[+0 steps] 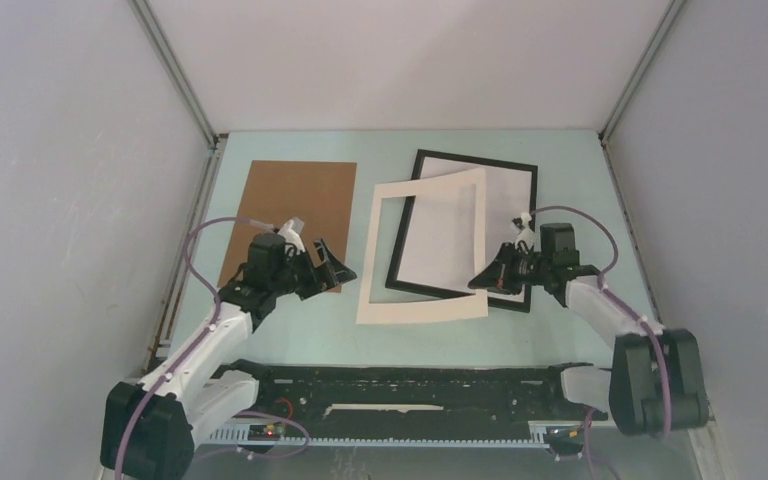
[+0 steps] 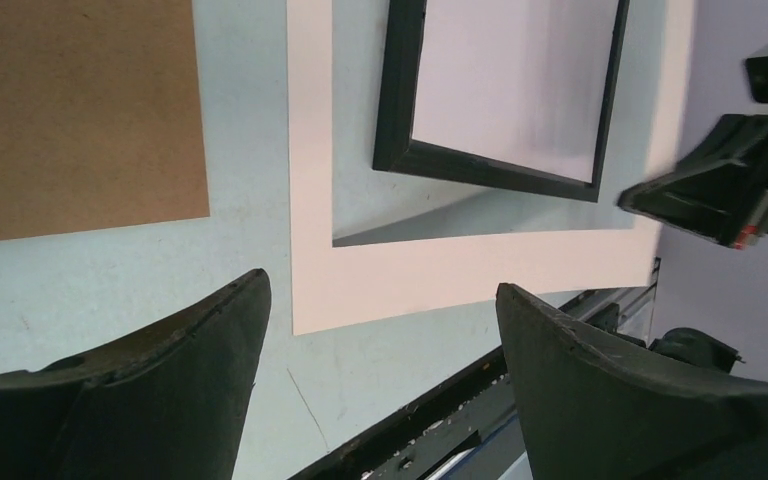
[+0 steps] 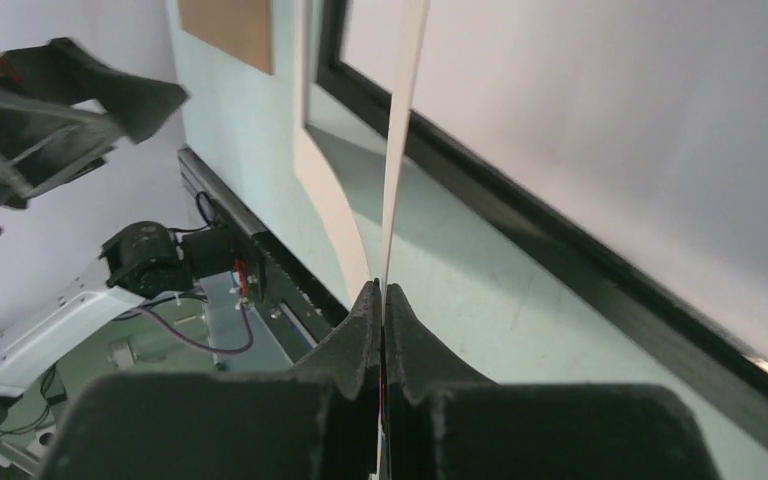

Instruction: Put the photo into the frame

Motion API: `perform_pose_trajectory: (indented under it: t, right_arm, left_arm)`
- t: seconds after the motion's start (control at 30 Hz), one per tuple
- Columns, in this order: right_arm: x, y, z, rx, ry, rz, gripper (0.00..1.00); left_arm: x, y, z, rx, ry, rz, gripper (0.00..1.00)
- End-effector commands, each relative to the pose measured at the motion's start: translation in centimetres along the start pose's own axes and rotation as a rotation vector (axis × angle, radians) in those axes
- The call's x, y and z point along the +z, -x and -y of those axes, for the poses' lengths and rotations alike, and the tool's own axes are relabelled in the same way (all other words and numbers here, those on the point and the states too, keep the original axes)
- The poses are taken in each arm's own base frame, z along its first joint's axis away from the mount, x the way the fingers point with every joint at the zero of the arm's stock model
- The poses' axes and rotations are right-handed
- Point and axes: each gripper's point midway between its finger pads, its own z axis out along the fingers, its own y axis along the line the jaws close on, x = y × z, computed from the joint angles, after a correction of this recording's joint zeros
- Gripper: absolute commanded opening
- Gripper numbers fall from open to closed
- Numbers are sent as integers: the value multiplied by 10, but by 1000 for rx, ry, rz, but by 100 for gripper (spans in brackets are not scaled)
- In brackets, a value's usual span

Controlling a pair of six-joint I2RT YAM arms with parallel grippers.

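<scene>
Pinching edge of white mat [image 1: 422,305]: right gripper [image 1: 482,279]; mat tilted over frame [image 1: 505,200]. Left gripper [image 1: 338,262] spread near cardboard [image 1: 295,215].

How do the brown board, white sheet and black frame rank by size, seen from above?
1. Black frame and white sheet: about alike. The sheet is lifted at one edge, so I won't rank them.
2. Brown board: smallest.

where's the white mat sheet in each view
top external: white mat at centre, overlapping the black frame.
left wrist: white mat across the middle, below the black frame's corner.
right wrist: white mat edge-on, pinched in the shut right gripper.
shared landmark: black frame.
</scene>
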Motion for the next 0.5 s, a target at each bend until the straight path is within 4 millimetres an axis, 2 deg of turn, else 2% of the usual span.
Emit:
perform_pose_trajectory:
  t: [0.0, 0.07, 0.13, 0.27, 0.47]
  right_arm:
    - [-34, 14, -67, -118, 126, 54, 0]
    - [-56, 12, -111, -167, 194, 71, 0]
    - [-76, 13, -135, -220, 163, 98, 0]
    - [-105, 15, -149, -285, 58, 152, 0]
    - [-118, 17, -147, -282, 29, 182, 0]
  left_arm:
    - [1, 26, 31, 65, -51, 75, 89]
    - [3, 24, 39, 73, -65, 67, 89]
    - [3, 23, 49, 85, -88, 66, 89]
    - [2, 24, 65, 103, -129, 71, 89]
    - [0, 17, 72, 114, -148, 52, 90]
